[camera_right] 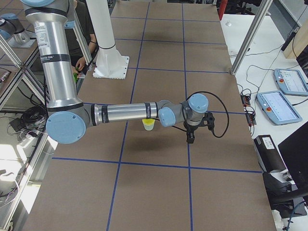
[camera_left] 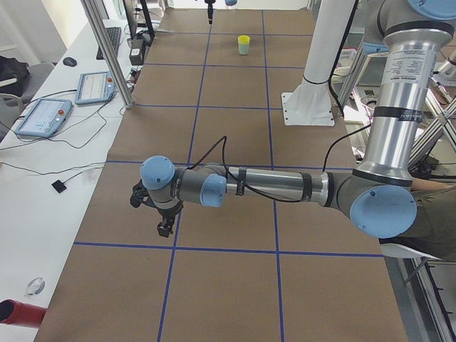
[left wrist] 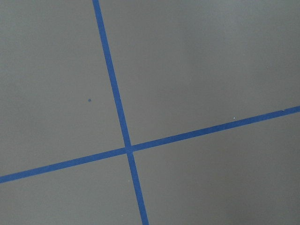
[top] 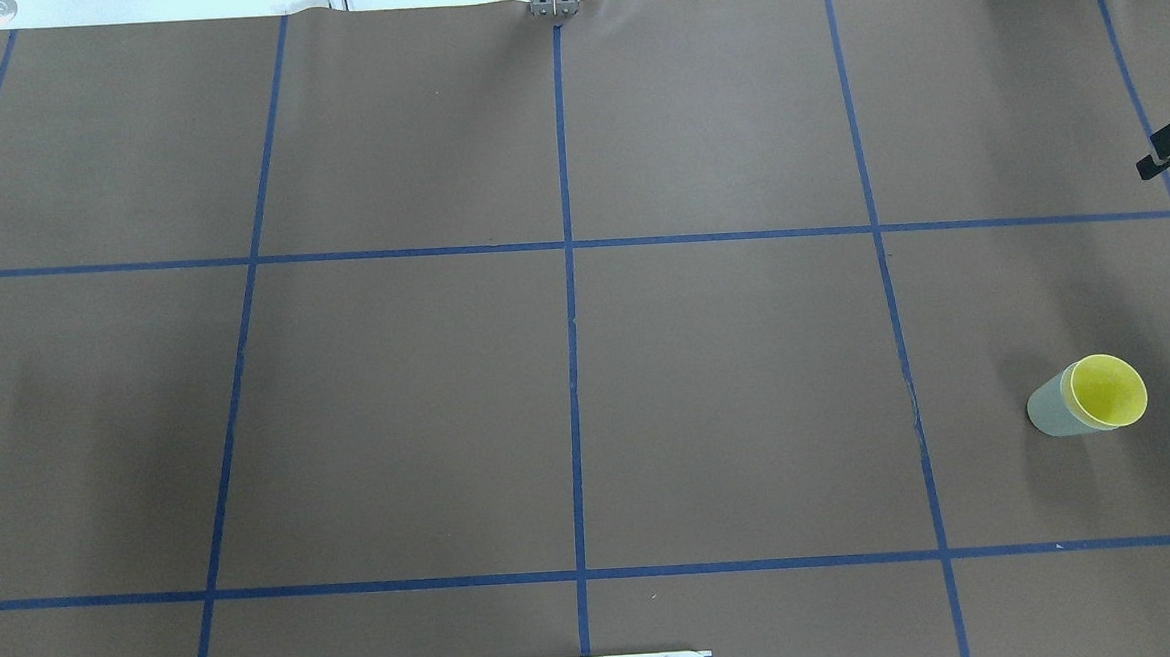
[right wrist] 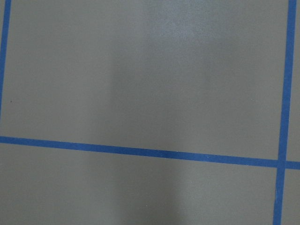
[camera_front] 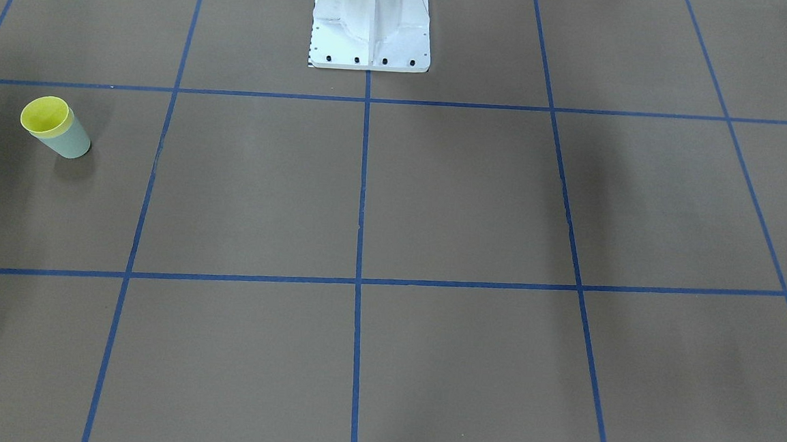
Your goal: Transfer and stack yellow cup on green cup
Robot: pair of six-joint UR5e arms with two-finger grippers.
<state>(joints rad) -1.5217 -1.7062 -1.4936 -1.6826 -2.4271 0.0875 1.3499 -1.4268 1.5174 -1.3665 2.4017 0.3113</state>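
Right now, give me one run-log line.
cups: yellow cup nested in green cup | left tool, right tool: away from cups | status: stacked

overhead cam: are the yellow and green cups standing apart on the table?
No, the yellow cup sits nested inside the green cup, with both standing as one stack.

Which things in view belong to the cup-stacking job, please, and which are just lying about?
Job:
yellow cup, nested inside the green cup

Lying about:
two teach pendants and a mouse on the side bench
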